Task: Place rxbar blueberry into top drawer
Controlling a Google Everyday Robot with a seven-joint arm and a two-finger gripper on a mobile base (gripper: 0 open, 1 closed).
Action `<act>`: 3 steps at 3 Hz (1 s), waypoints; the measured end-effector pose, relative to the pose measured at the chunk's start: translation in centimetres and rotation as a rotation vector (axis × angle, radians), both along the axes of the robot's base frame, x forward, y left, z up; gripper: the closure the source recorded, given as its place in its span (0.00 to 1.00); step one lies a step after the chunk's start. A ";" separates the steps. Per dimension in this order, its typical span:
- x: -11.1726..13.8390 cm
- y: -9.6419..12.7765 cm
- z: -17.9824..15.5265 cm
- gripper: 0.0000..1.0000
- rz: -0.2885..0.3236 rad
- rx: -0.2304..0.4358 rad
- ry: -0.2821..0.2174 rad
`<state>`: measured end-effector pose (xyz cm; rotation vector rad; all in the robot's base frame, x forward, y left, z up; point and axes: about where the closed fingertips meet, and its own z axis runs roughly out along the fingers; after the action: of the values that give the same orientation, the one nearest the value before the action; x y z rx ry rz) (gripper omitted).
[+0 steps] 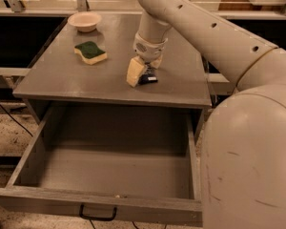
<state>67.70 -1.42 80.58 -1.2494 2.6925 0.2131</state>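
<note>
The rxbar blueberry [148,77] is a small dark bar lying on the grey cabinet top [76,82], near its middle. My gripper [142,71] is lowered straight onto it from above and hides most of the bar; only its dark front end shows. The bar rests on the tabletop. The top drawer [100,202] is pulled wide open below the cabinet top. Its inside holds nothing that I can see, and its black handle [97,214] is on the front.
A green-and-yellow sponge [90,52] lies on the left part of the top. A pale bowl [84,21] stands at the back left. My arm [238,128] fills the right side of the view. Cables run on the speckled floor at the left.
</note>
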 end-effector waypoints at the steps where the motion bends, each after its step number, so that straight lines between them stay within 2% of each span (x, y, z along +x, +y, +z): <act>1: 0.0 0.0 0.0 0.89 0.000 0.000 0.000; 2: 0.0 0.0 0.0 1.00 0.000 0.000 0.000; 3: 0.0 0.0 0.7 1.00 0.000 0.000 0.000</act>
<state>67.71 -1.42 81.29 -1.2494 2.6925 0.2132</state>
